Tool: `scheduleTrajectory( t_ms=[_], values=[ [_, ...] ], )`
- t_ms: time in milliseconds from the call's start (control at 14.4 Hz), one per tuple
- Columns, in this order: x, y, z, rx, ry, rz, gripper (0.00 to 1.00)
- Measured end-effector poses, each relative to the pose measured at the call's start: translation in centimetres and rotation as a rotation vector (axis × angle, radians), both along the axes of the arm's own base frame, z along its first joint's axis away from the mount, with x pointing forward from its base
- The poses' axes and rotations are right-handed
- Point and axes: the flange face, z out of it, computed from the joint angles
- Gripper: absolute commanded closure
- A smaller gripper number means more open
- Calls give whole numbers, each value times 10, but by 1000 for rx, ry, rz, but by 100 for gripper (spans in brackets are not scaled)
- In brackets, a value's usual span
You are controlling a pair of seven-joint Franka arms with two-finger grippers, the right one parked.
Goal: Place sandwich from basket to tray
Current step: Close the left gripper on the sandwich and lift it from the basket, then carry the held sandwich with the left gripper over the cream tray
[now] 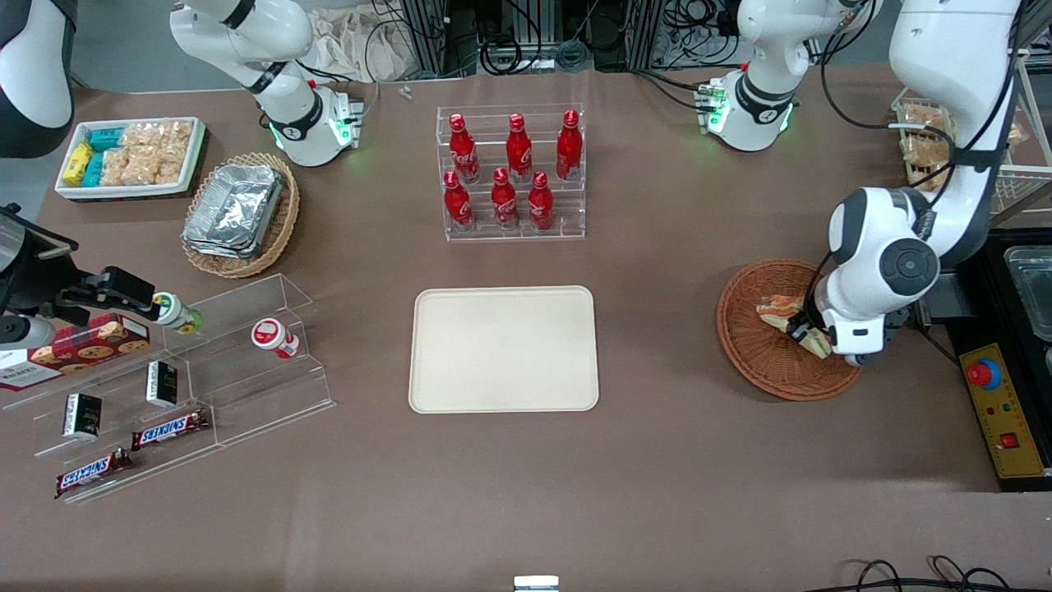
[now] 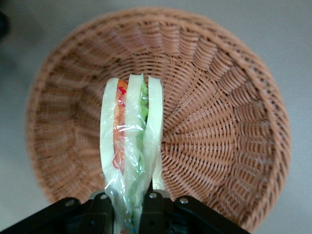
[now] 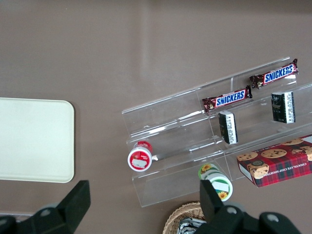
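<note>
The working arm's gripper (image 2: 127, 207) reaches down over the round reddish-brown basket (image 1: 752, 362) at its end of the table, its two black fingers (image 2: 100, 209) clenched on the narrow end of the plastic-wrapped sandwich (image 2: 130, 146). The wedge stands on edge between the pads, showing three white bread slices with orange-red filling in one gap and green in the other, the woven floor of the basket spread out beneath it. From the front, the sandwich (image 1: 785, 316) shows inside the basket's rim, partly covered by the arm's white wrist. The cream-beige tray (image 1: 504, 349) lies bare at the middle of the brown table, well apart from the basket toward the parked arm's end. Farther from the front camera than the tray, a clear rack holds six red bottles (image 1: 509, 173); toward the parked arm's end, clear stepped shelves (image 1: 197, 378) carry chocolate bars and small jars
</note>
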Motion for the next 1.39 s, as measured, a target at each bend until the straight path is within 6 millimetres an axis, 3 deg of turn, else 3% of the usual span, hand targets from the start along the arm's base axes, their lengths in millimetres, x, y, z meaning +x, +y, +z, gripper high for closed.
scheduleTrajectory(
  t_ms=[208,486,625,764,903,1181,1389],
  values=[
    [16,-8,77,-17,65,-72,95],
    [30,-9,205,-133,116,-217,95],
    [30,-12,239,-154,107,-266,95],
    [28,-35,244,-174,106,-350,95],
    [23,-75,241,-197,123,-467,95],
    [-3,-184,242,-230,109,-667,95],
    [-23,-257,233,-231,75,-724,95]
  ],
)
